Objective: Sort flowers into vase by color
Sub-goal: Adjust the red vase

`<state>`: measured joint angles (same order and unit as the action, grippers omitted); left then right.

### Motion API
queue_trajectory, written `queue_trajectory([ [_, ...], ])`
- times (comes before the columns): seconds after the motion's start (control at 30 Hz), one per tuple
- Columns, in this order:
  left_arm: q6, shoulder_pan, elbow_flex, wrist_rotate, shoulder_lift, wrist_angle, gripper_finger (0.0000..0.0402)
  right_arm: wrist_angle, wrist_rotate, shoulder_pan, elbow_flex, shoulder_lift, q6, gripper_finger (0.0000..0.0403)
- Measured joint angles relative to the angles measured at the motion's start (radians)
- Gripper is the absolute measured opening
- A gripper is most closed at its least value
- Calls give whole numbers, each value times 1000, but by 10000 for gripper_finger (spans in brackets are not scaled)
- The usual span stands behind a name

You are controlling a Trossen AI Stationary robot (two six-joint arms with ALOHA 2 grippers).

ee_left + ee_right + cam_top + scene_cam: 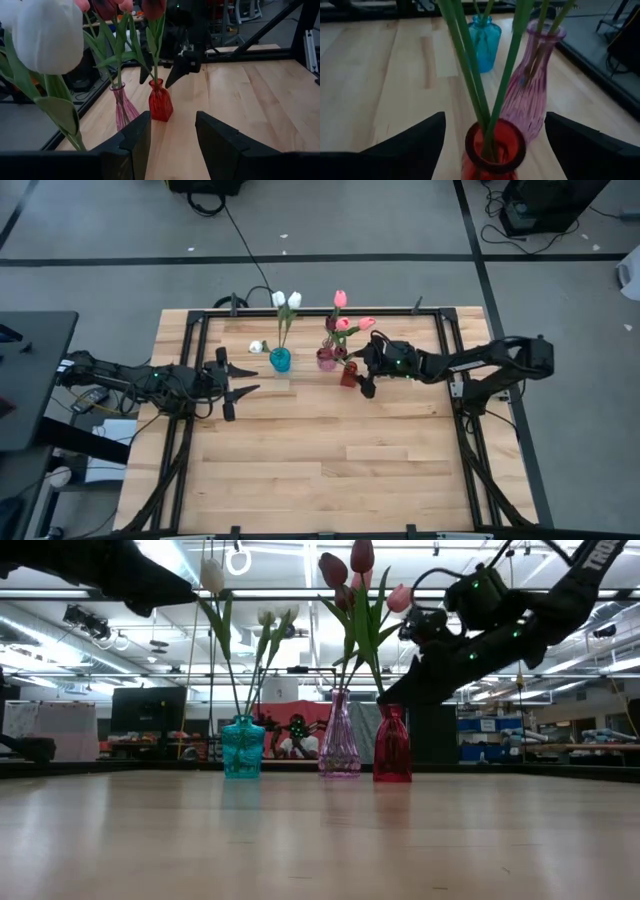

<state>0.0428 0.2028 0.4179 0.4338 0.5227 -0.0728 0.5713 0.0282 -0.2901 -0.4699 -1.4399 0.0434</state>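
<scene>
Three vases stand in a row at the table's far middle: a teal one (pixel 280 360) with white flowers (pixel 212 575), a pink one (pixel 327 359) with pink flowers (pixel 340 299), and a red one (pixel 348 376) with dark red flowers (pixel 362 555). The stems (pixel 470 85) stick down into the red vase's mouth (pixel 495 145). My right gripper (pixel 362 372) is open, with its fingers (pixel 415 145) on either side of the red vase's neck, clear of it. Left of the teal vase, my left gripper (pixel 236 382) hangs open above the table with nothing in it.
A black frame (pixel 200 330) runs along the table's far, left and right edges. Bare wooden tabletop (pixel 330 460) stretches from the vases to the near edge. A white flower head (pixel 47 35) leans close in front of the left wrist camera.
</scene>
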Motion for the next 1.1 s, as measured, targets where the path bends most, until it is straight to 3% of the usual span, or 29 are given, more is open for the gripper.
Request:
queue_trajectory([
  [0.2, 1, 0, 0, 0, 0, -8, 161, 45, -7, 0, 0, -90, -24, 318],
  [0.6, 1, 0, 0, 0, 0, -11, 161, 61, 56, 0, -1, -118, -26, 162],
  [0.9, -14, 0, 0, 0, 0, -9, 161, 4, 245, 19, 1, -56, -64, 158],
  [1.1, -17, 0, 0, 0, 0, -6, 161, -66, 225, 71, -1, -47, -63, 158],
])
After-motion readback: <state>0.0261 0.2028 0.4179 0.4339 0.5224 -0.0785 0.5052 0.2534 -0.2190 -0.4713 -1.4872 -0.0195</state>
